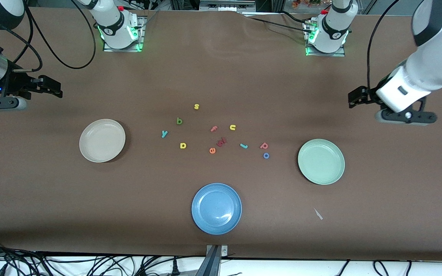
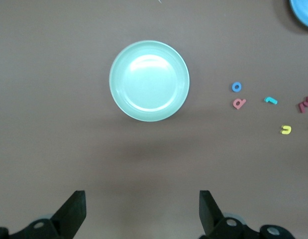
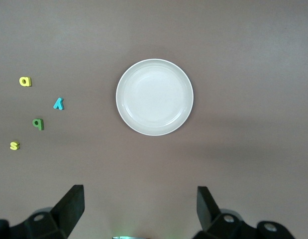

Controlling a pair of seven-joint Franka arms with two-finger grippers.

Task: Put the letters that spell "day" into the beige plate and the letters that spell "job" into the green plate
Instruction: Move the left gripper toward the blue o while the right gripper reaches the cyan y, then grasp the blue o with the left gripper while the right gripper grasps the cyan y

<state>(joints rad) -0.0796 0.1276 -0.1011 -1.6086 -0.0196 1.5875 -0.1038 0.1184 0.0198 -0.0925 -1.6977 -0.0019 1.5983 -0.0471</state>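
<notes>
Hovering high at either end of the table, the right arm waits while the left arm moves, both with nothing in their fingers. The left gripper (image 2: 141, 211) hangs over bare brown cloth at the left arm's end, its black jaws spread wide, high up and to one side of the smooth mint-green plate (image 1: 321, 161). The right gripper (image 3: 139, 209) hangs likewise, jaws wide apart, over the cloth near the matte beige plate (image 1: 102, 140) at the right arm's end. Both shallow round plates hold nothing.

Scattered between them lie the little foam letters, all flat on the cloth. Toward the beige plate: the teal y (image 1: 164, 133), the dark green stem-and-bowl letter (image 1: 179, 121) and the yellow round-bowled a (image 1: 183, 145). Toward the green plate: the teal hooked j (image 1: 244, 146), the pinkish-red stem-and-bowl letter (image 1: 264, 145) and, just beside it, the small blue ring o (image 1: 266, 155).

Nearest the front camera sits a glossy blue plate (image 1: 216, 208).
</notes>
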